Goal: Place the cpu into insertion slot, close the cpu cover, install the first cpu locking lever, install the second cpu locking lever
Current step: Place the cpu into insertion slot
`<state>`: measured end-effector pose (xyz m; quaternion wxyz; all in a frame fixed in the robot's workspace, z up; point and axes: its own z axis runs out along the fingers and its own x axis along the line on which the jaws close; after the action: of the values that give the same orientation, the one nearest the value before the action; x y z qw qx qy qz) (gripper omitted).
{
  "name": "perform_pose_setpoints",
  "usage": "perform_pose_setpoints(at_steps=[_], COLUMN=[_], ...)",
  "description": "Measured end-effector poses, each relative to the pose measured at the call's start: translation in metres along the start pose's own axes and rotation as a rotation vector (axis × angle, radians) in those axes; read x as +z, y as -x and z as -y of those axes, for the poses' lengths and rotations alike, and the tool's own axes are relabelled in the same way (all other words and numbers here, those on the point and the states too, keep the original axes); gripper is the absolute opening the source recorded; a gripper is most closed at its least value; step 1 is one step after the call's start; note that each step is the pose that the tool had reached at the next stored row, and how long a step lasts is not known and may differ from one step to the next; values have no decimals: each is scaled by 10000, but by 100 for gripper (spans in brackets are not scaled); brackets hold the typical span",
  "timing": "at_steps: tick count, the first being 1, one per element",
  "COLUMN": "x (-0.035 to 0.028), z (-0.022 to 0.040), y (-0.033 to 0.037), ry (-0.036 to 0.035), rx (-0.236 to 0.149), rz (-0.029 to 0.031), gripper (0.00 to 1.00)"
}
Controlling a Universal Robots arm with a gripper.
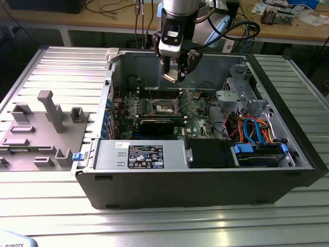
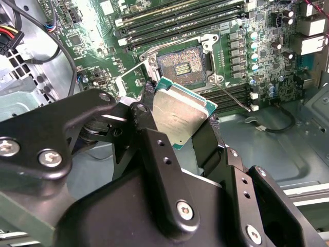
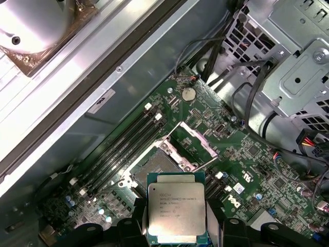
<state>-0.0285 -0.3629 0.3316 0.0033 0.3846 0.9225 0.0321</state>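
My gripper [image 1: 177, 72] hangs inside the open computer case, shut on the cpu [image 1: 172, 77]. The cpu [image 2: 180, 113] is a small square chip with a pale metal face, clamped by its edges between black fingers [image 2: 149, 134] and tilted. It hovers above the green motherboard [image 1: 198, 110], apart from it. The insertion slot [image 3: 157, 167] lies open just beyond the cpu [image 3: 176, 206], and its dark centre is bare [image 2: 182, 64]. The cpu cover [image 3: 198, 141], a silvery frame, is swung up and back from the slot. A thin wire locking lever [image 2: 234, 98] juts out beside the slot.
A grey power-supply box [image 1: 141, 154] fills the case front. A drive cage with blue and orange cables [image 1: 257, 134] stands at the exterior view's right. Long black memory slots [image 3: 123, 144] run beside the socket. A grey fixture [image 1: 41, 128] sits outside the case, at the exterior view's left.
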Motion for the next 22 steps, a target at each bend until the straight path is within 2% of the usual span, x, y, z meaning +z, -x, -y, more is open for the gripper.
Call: perform_pose_setpoints(at_steps=[22], x=[0], z=[0], y=[0], ry=[4], rx=[280], rz=[17], gripper=[54])
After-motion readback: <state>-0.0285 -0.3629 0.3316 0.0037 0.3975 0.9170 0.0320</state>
